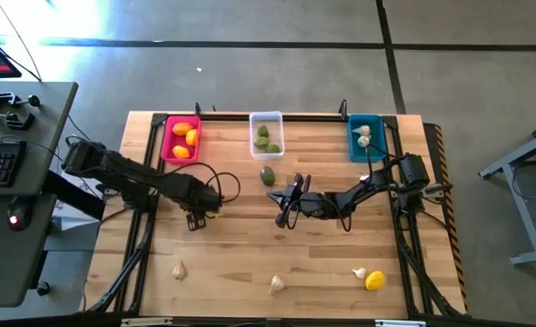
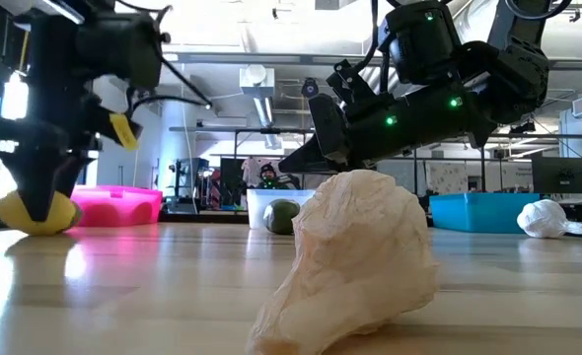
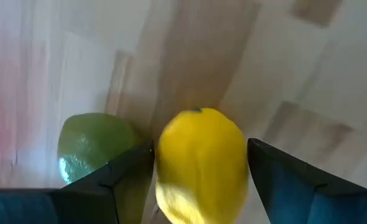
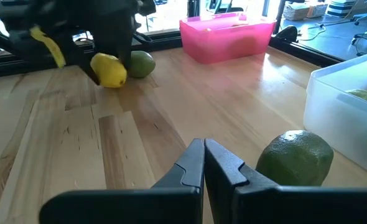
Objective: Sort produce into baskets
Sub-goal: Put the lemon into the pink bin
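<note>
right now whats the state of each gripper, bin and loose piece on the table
left gripper: open around a yellow fruit on the table
right gripper: shut, empty, beside a green fruit
pink bin: holds orange and yellow fruits
clear bin: holds green fruits
teal bin: holds garlic bulbs
front garlic bulb: loose on the table

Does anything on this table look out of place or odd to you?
Nothing is spilled or broken. Some pieces lie loose on the wood: a lime by the clear bin, garlic bulbs and a lemon along the near edge.
</note>
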